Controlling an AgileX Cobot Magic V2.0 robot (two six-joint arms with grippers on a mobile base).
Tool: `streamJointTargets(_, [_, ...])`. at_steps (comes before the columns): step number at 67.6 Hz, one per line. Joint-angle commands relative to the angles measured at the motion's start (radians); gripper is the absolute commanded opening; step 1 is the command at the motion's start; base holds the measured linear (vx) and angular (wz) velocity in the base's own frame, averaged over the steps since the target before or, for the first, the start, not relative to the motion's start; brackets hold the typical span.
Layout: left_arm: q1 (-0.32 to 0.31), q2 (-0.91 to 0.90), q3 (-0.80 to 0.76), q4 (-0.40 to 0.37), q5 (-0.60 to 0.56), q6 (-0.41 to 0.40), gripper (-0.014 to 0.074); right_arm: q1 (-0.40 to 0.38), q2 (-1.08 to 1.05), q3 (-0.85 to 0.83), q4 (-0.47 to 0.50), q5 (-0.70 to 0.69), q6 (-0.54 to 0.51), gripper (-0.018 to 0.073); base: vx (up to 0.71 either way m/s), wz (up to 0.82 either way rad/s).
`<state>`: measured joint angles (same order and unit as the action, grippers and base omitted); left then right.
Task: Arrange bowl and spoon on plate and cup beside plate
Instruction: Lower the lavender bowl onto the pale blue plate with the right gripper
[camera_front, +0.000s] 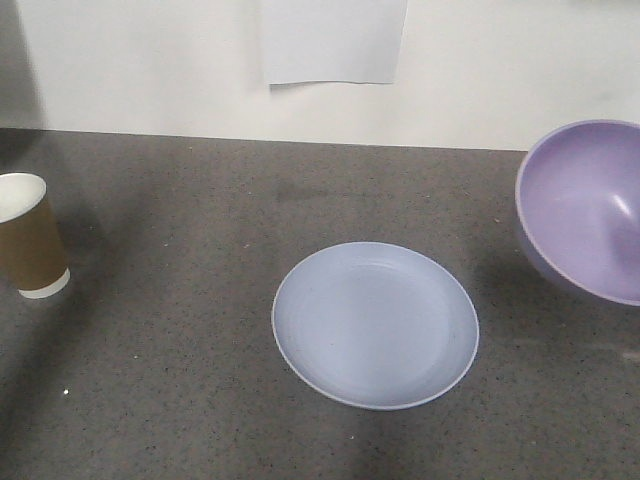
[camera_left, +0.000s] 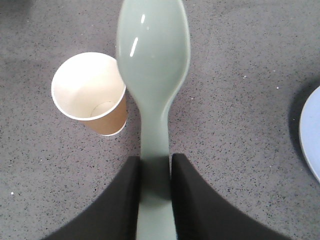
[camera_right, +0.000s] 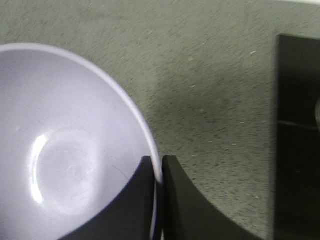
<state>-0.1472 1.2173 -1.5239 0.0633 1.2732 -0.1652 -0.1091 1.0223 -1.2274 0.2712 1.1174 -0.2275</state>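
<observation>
The pale blue plate lies bare in the middle of the dark speckled counter; its edge shows at the right of the left wrist view. The lavender bowl hangs tilted in the air at the far right, above the counter. My right gripper is shut on the bowl's rim, one finger inside, one outside. My left gripper is shut on the handle of the mint-green spoon, held above the counter. The brown paper cup stands upright at the far left, below and left of the spoon.
A white wall with a sheet of paper runs along the back of the counter. A black object stands at the right edge of the right wrist view.
</observation>
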Motion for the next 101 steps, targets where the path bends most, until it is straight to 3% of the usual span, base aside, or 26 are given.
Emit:
streamJointTargets(1, [-0.006, -0.022, -0.023, 0.001, -0.049, 0.000, -0.0006, -0.003, 0.058, -0.029, 0.065, -0.058, -0.040, -0.0004, 0.00, 0.00])
streamJointTargets(12, [-0.006, -0.022, -0.023, 0.001, -0.049, 0.000, -0.0006, 0.048, 0.176, -0.029, 0.071, -0.075, -0.050, -0.0003, 0.00, 0.00])
streamJointTargets(28, [-0.006, -0.022, -0.023, 0.001, -0.049, 0.000, -0.0006, 0.292, 0.345, -0.029, -0.053, -0.188, 0.040, -0.0003, 0.00, 0.00])
streamJointTargets(42, [-0.006, -0.022, -0.023, 0.001, -0.049, 0.000, -0.0006, 0.394, 0.482, -0.029, -0.075, -0.273, 0.095, -0.0003, 0.00, 0.00])
streamJointTargets(88, [-0.006, -0.022, -0.023, 0.001, -0.049, 0.000, -0.0006, 0.408, 0.667, -0.029, -0.025, -0.372, 0.094, 0.0001, 0.00, 0.00])
streamJointTargets(101, [-0.006, -0.022, -0.023, 0.001, -0.049, 0.000, -0.0006, 0.405, 0.667, -0.029, -0.027, -0.367, 0.100, 0.0059, 0.00, 0.00])
